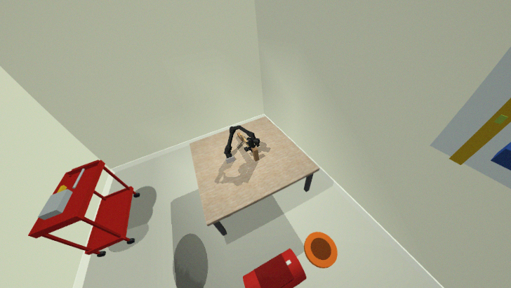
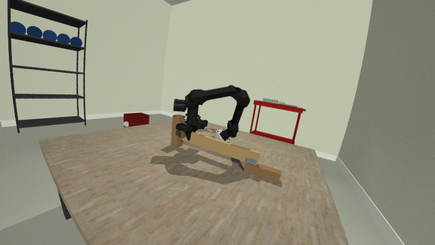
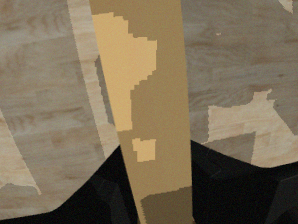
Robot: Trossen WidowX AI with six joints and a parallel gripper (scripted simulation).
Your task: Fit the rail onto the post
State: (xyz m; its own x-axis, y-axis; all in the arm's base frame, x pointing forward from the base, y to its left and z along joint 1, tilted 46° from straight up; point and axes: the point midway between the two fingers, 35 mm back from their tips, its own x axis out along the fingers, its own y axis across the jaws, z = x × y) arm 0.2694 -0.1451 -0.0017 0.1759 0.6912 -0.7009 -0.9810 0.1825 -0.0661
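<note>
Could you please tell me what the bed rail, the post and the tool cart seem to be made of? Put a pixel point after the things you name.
Bed rail [image 2: 223,146] [image 3: 162,100]: probably pale wood, smooth and matte, judging by its even honey colour; no grain shows.
Post [image 2: 175,134] [image 1: 255,154]: likely browner wood, matte, from its plain brown faces.
Tool cart [image 1: 85,193] [image 2: 278,106]: perhaps painted metal, given its uniform red and slim rails, though plastic is possible.
</note>
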